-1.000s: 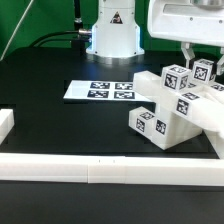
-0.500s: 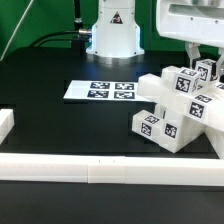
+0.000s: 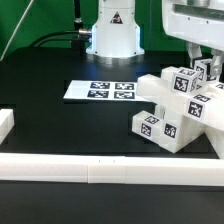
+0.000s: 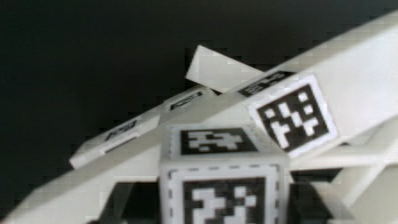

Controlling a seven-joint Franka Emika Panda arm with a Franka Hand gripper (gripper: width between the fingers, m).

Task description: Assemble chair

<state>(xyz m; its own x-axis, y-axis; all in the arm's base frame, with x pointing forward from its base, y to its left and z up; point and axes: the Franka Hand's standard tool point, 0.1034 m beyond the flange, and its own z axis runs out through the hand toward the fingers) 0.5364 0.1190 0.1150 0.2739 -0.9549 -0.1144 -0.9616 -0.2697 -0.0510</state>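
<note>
The partly joined chair (image 3: pixel 168 112) is a cluster of chunky white blocks with black-and-white tags, tilted at the exterior view's right. My gripper (image 3: pixel 199 62) comes down from above onto its top and is shut on a tagged white post of the chair (image 3: pixel 183 81). In the wrist view that tagged post (image 4: pixel 224 178) fills the space between the jaws of my gripper (image 4: pixel 222 205), with dark finger pads on either side. Beyond it, other white chair bars (image 4: pixel 285 100) slant across the black table. The fingertips themselves show beside the post.
The marker board (image 3: pixel 103 90) lies flat on the black table left of the chair. A long white border bar (image 3: pixel 100 166) runs along the front and a short one (image 3: pixel 5 126) stands at the left edge. The robot's base (image 3: pixel 112 30) is behind the board.
The gripper and the chair's upper tagged pieces have turned, then stopped. The grip has not changed.
</note>
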